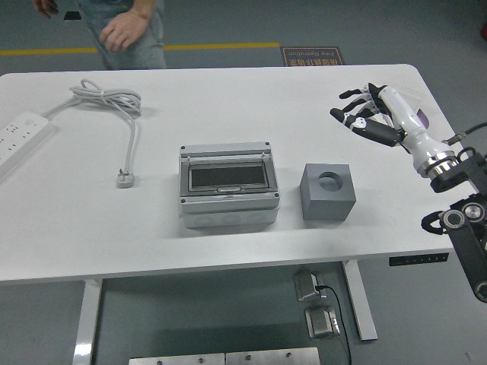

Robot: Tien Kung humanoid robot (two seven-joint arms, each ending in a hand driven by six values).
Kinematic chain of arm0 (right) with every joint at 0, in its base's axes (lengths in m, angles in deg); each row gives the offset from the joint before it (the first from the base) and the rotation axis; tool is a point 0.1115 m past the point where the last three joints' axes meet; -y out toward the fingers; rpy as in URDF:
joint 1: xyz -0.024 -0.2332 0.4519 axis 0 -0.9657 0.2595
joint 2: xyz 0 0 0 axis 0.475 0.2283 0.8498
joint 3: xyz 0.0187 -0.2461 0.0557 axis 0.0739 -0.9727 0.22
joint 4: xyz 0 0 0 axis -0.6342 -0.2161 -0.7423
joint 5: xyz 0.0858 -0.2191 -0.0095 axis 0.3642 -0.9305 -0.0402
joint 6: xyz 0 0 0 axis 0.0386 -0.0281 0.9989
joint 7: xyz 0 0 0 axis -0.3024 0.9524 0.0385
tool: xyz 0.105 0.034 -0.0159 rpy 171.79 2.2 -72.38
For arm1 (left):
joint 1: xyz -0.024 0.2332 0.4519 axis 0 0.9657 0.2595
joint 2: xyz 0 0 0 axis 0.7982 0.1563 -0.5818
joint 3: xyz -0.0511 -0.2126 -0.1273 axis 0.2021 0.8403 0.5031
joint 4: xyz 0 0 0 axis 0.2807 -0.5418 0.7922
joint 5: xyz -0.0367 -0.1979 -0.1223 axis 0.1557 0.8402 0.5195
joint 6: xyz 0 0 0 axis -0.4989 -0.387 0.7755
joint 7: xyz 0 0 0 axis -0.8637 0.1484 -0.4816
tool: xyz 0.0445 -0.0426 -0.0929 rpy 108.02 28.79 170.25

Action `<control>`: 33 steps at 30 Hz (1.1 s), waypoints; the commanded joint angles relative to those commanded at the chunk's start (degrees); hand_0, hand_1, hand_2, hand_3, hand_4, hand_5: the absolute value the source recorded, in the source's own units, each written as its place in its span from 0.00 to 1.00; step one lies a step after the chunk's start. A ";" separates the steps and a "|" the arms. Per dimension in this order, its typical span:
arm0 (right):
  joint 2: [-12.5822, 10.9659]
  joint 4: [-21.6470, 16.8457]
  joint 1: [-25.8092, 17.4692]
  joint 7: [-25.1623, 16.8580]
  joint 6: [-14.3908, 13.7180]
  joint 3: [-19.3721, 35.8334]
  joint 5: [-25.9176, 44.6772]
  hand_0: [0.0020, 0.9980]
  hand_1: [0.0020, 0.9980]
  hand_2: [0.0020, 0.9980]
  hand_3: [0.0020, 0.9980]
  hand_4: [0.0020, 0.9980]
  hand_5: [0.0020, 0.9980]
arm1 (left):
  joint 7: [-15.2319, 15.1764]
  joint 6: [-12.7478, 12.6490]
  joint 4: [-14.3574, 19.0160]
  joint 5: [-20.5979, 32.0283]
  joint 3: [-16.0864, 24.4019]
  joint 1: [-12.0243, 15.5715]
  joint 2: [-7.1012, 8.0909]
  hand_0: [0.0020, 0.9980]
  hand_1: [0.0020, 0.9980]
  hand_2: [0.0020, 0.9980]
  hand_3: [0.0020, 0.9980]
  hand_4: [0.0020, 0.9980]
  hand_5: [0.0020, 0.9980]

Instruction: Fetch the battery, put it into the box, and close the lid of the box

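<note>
A: Where do we log the box [228,185]?
B: Table centre, lid down, dark window up. Battery: we cannot see it.
A: Right hand [367,115]?
B: At 2 o'clock from the box, well apart, over the table [228,91], fingers loosely spread, holding nothing.
A: Else?
B: Block [327,192] at the box's 3 o'clock; cable [114,106] at 10; a person's hand [122,32] at 11.

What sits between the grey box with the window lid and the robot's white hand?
In the head view, a grey block with a round hole stands between the box and the right hand; otherwise bare table.
</note>
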 joint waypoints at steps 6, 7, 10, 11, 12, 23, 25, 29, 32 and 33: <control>0.27 -0.34 -6.29 -0.51 -1.59 4.02 -2.97 0.43 0.42 0.52 0.65 0.93 0.64 | 0.06 0.02 0.00 -0.05 0.31 0.40 0.07 0.60 0.63 0.62 0.65 0.72 0.24; 0.35 -0.36 -6.77 -0.58 -1.73 4.42 -3.48 0.45 0.46 0.55 0.65 0.93 0.65 | 0.07 0.03 0.00 -0.07 0.33 0.45 0.07 0.60 0.63 0.62 0.65 0.72 0.24; 0.52 -0.46 -7.36 -0.66 -1.49 5.47 -6.38 0.45 0.46 0.55 0.65 0.93 0.65 | 0.10 0.05 0.00 -0.05 0.26 0.53 0.08 0.60 0.63 0.62 0.65 0.72 0.24; 0.49 -0.60 -7.39 -0.52 -1.01 5.74 -7.81 0.45 0.46 0.55 0.65 0.93 0.65 | 0.09 0.05 0.00 0.00 0.17 0.53 0.11 0.60 0.63 0.62 0.65 0.72 0.24; 0.44 -0.74 -7.39 -0.38 -0.64 5.90 -9.08 0.45 0.46 0.55 0.65 0.93 0.65 | 0.08 0.05 0.00 0.04 0.11 0.52 0.14 0.60 0.63 0.62 0.65 0.72 0.24; -3.45 -5.14 -7.11 5.34 5.99 2.71 -23.00 0.88 0.85 0.88 0.89 0.99 0.58 | 0.04 0.04 0.00 -0.36 0.46 0.36 0.35 0.60 0.63 0.62 0.65 0.72 0.24; -3.94 -5.69 -6.89 5.81 6.33 1.89 -24.38 1.00 1.00 1.00 1.00 1.00 0.43 | 0.06 0.08 0.00 -0.42 0.54 0.36 0.20 0.60 0.63 0.62 0.65 0.72 0.24; -5.19 -6.31 -6.39 6.29 6.69 0.00 -24.96 1.00 1.00 1.00 1.00 1.00 0.43 | 0.00 0.07 0.00 -0.46 0.62 0.27 0.03 0.60 0.63 0.62 0.65 0.72 0.24; -6.76 -6.70 -5.93 6.55 7.02 -2.15 -24.56 1.00 1.00 1.00 1.00 1.00 0.38 | -0.07 0.03 0.00 -0.52 0.72 0.17 -0.03 0.60 0.63 0.62 0.65 0.72 0.24; -7.28 -6.80 -5.78 6.60 7.12 -2.82 -24.41 1.00 1.00 1.00 1.00 1.00 0.38 | -0.09 0.02 0.00 -0.52 0.75 0.16 -0.05 0.60 0.63 0.62 0.65 0.72 0.24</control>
